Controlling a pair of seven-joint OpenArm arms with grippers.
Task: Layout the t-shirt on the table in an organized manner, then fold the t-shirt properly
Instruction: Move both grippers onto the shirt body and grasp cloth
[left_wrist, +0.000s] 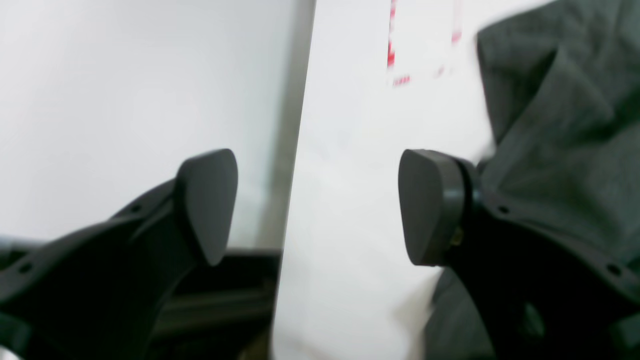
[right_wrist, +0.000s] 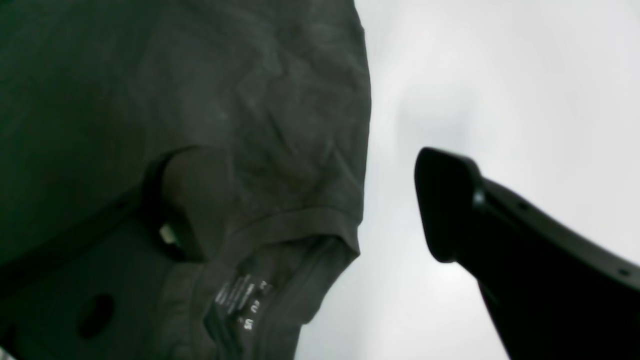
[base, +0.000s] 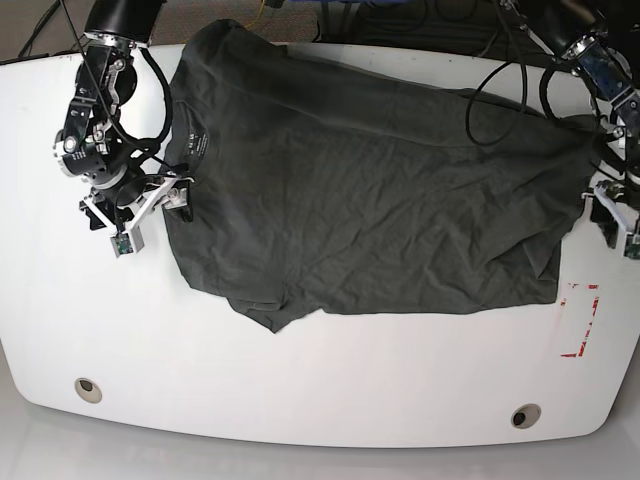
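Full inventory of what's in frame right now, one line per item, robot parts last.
t-shirt: 1, dark charcoal grey, spread wrinkled across the table's middle, collar toward the base view's left
neck label: 1, pale print, inside the collar
table: 1, white glossy, under everything
grommets: 2, round, near the table's front edge, left and right
red tape mark: 1, red, front right corner of the base view
cables: several, black, along the table's far side
right gripper: 1, black, fingers open, at the shirt's collar edge
left gripper: 1, black, fingers open, beside the shirt's hem end
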